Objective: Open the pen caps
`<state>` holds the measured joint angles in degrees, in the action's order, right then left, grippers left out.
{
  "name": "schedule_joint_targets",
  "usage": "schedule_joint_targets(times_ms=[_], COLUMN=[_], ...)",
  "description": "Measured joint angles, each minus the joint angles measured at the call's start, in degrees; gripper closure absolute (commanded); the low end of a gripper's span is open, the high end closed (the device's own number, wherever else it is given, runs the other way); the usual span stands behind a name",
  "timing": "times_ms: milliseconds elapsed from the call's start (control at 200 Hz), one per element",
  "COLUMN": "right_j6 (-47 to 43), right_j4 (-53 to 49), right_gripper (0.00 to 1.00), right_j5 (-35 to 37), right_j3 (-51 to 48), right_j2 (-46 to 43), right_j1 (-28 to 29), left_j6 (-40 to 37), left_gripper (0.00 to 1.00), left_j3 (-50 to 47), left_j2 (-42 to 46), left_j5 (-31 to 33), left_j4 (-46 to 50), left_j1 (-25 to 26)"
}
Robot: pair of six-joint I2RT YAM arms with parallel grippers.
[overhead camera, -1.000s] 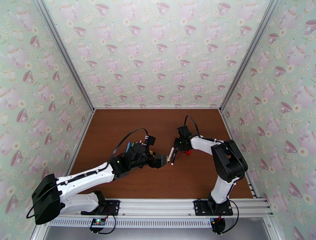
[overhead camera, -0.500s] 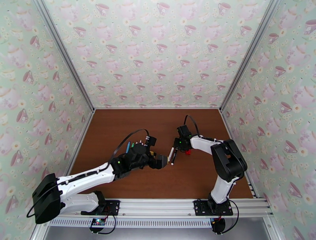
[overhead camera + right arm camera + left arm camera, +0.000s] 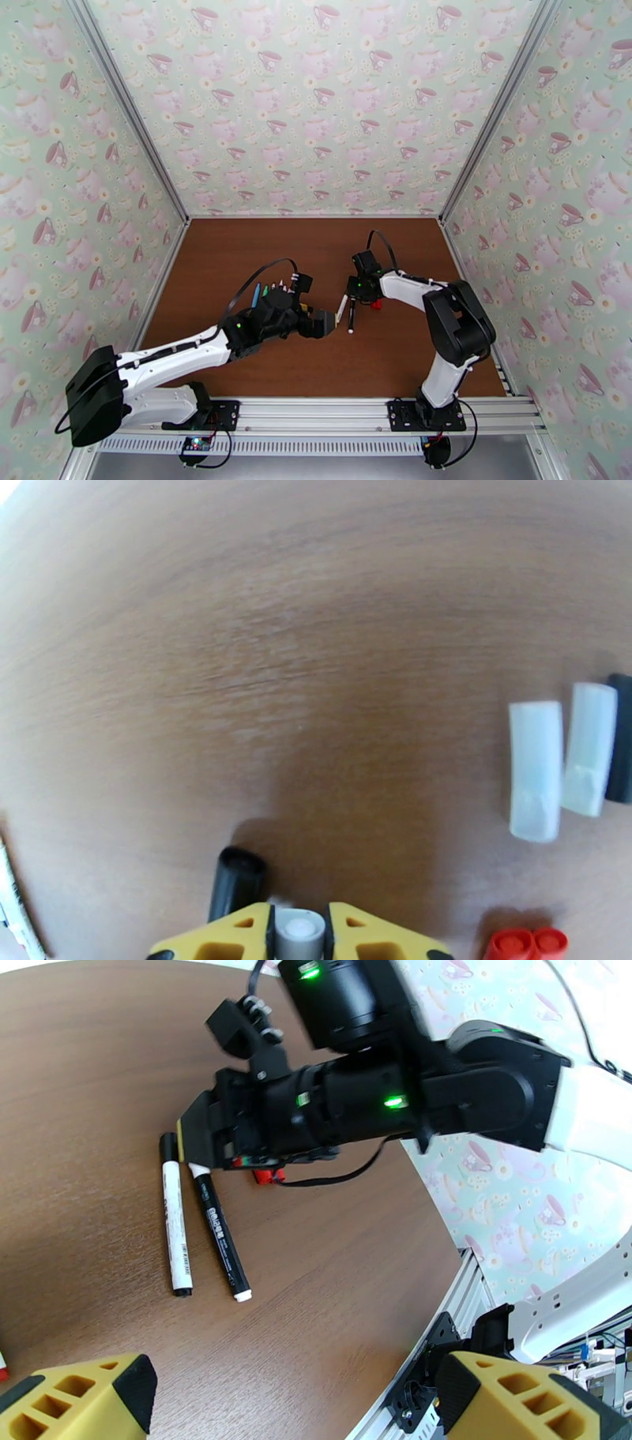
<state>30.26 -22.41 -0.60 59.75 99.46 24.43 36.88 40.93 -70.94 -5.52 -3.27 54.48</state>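
My right gripper (image 3: 358,295) (image 3: 300,926) is low over the table, shut on the upper end of a black-barrelled pen (image 3: 222,1234) (image 3: 350,313) that lies on the wood. Beside it lies a white pen (image 3: 176,1228) (image 3: 341,308) with a black cap (image 3: 167,1145) (image 3: 235,881) on it. Two loose red caps (image 3: 524,943) (image 3: 268,1175) sit just right of the fingers. Two pale translucent caps (image 3: 537,770) and a black cap (image 3: 622,748) lie farther right. My left gripper (image 3: 321,322) (image 3: 304,1400) hovers open near the pens' lower ends, holding nothing.
Several more pens, blue and green among them (image 3: 257,295), lie behind the left arm. The brown table (image 3: 316,245) is walled by teacup wallpaper on three sides. The metal rail (image 3: 332,410) with both arm bases runs along the near edge.
The black pen's lower end has swung slightly right, away from the white pen. My left gripper has shifted a little; the right gripper stays shut at the pen's top.
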Motion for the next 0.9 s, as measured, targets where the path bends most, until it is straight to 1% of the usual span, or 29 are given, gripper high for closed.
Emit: schedule_joint_targets(times_ms=[265,541,776,896], right_j6=[1.0,3.4,7.0,8.8], right_j4=[-1.6,-3.1,-3.2,-2.7], right_gripper=[0.80,0.80,0.80,0.80], right_j5=[-0.9,-5.2,-8.3,-9.4], right_j3=[-0.2,-0.2,-0.2,-0.2], right_j2=[-13.6,-22.1,-27.7,-28.9], right_j1=[1.1,4.2,7.6,9.1], left_j6=[3.3,5.0,5.6,6.0], left_gripper=[0.02,0.07,0.14,0.22], left_j3=[-1.4,-1.4,-1.0,0.1], left_j2=[-2.4,-6.9,-8.4,-9.7], left_j5=[-1.4,-3.4,-6.0,-8.2], left_j4=[-6.8,-12.0,-15.1,-16.2], left_j1=[0.0,-1.4,-2.9,-3.0])
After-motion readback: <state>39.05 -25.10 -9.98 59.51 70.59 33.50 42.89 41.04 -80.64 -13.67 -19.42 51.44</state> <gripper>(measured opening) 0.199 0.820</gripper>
